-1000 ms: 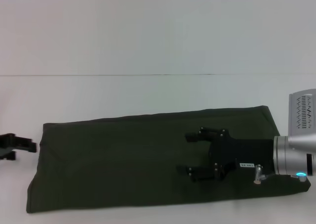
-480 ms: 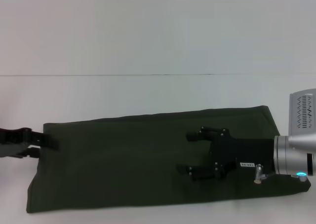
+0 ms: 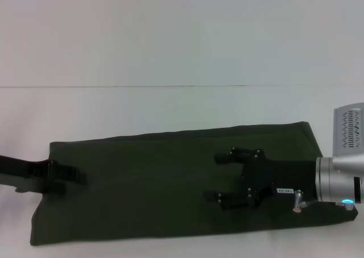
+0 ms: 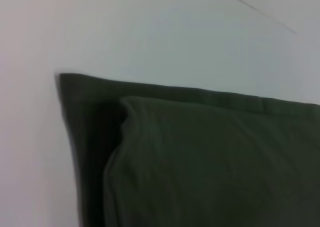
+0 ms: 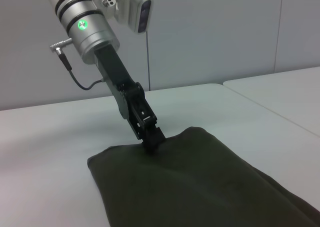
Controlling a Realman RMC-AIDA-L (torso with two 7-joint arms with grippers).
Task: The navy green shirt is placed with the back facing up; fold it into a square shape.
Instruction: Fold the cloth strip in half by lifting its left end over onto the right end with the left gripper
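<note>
While the right pincer (image 3: pixel 219 177) rests spread at 4 o'clock, the left pincer (image 3: pixel 71 175), open, should clamp the navy green shirt (image 3: pixel 142 184) edge fully.

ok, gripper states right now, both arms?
Left gripper: at the shirt's left edge, open.
Right gripper: open, over the shirt, holding nothing.

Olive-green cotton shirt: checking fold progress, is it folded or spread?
Folded: the olive-green cotton shirt lies as a long band, with doubled layers at its end.
</note>
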